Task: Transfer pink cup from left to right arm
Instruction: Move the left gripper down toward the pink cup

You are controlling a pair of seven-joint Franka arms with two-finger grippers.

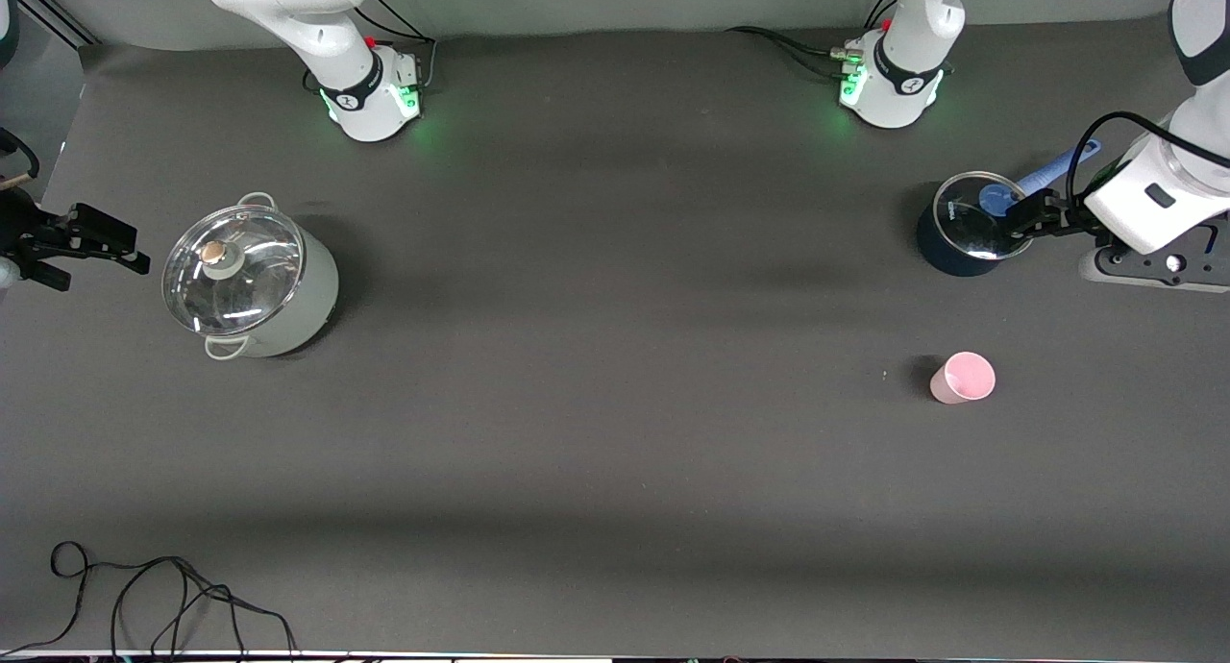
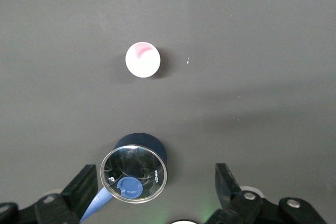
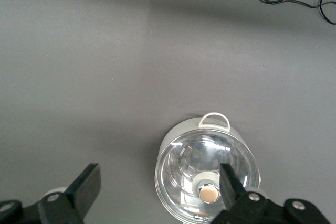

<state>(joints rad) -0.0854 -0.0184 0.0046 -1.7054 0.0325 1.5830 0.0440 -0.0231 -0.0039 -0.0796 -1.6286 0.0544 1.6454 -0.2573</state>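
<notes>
A loose black cable (image 1: 144, 596) lay coiled on the dark worktop (image 1: 615, 452) at the edge nearest the front camera, toward the right arm's end. Farther in, toward the left arm's end, the pink cup (image 1: 962, 378) stood upright and alone on the bare worktop, mouth up, touching nothing and well apart from both pincers.

Farther still from the camera sat a small dark blue pot (image 1: 966, 229) with a glass lid and a blue handle. The left pincer (image 1: 1026, 216) hung over it with its fingers (image 2: 81, 187) spread wide and nothing between them. Toward the right arm's end stood a grey pot (image 1: 252, 281) under a glass lid with a round knob. The right pincer (image 1: 91, 245) hovered beside it, also wide open and empty, waiting.

The step in hand looked to be the very first: the left arm fetching the cup. To do it well, the left pincer would probably need to travel from over the blue pot toward the camera until it was centred over the cup, then descend with fingers straddling the tapered wall. A grip low on the body would likely leave the rim end free for the right pincer. The cup looked light, so a glancing finger could tip it.
</notes>
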